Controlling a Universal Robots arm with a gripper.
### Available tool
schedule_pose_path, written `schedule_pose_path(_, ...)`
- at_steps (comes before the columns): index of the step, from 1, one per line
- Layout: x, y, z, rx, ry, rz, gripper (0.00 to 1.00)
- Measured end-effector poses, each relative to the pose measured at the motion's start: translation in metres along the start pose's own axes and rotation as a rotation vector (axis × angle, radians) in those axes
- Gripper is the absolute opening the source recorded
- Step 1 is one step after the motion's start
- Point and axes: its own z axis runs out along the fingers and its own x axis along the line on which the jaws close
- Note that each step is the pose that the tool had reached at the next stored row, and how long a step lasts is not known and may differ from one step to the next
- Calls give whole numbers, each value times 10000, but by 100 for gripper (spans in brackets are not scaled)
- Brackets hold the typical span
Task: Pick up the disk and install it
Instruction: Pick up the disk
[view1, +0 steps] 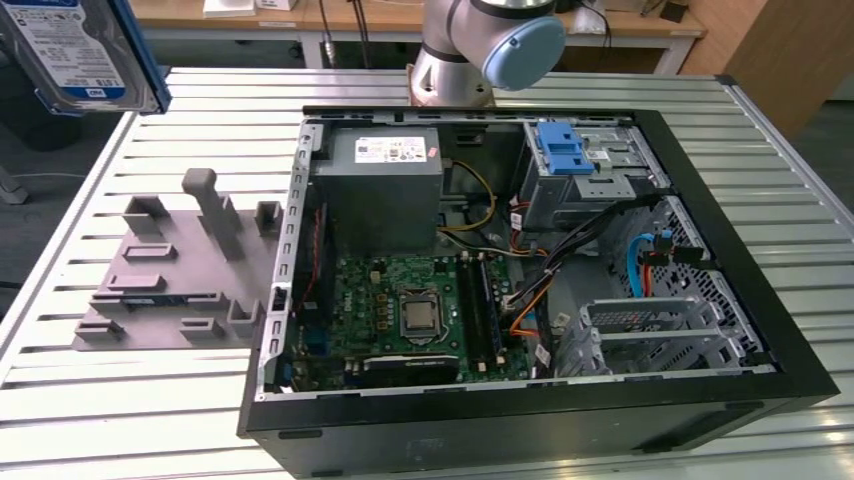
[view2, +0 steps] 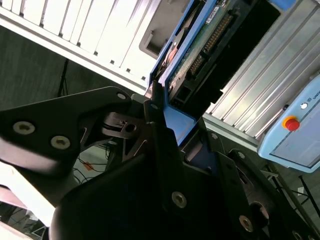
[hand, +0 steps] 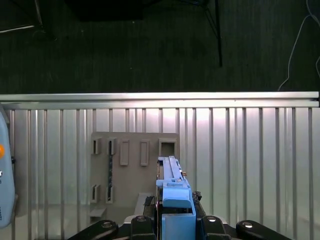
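The disk (view1: 83, 50), a silver-grey drive with a white-and-blue label and blue rails, hangs high in the air at the exterior view's upper left, above the table's far left corner. In the second wrist view my gripper (view2: 175, 120) is shut on the disk (view2: 200, 45), its black fingers (view2: 156, 112) clamping the blue carrier end. In the first wrist view the disk (hand: 174, 187) stands edge-on between the fingers, over the grey plastic stand (hand: 135, 152). The open computer case (view1: 534, 250) lies on the table, with its grey drive bay (view1: 594, 185) at the far right.
The grey plastic stand (view1: 174, 270) with upright posts lies on the slatted metal table (view1: 120, 420), left of the case. A blue bracket (view1: 563, 150) sits atop the drive bay. Cables (view1: 561, 260) cross the case interior. The arm's base (view1: 461, 50) stands behind the case.
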Motion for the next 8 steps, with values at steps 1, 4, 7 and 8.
schedule_pose_path(1,15,0,0,0,0,0,36)
schedule_pose_path(4,68,-1,1,1,0,0,36)
schedule_pose_path(7,118,-2,0,-1,0,1,36)
schedule_pose_path(8,131,-2,1,0,0,0,36)
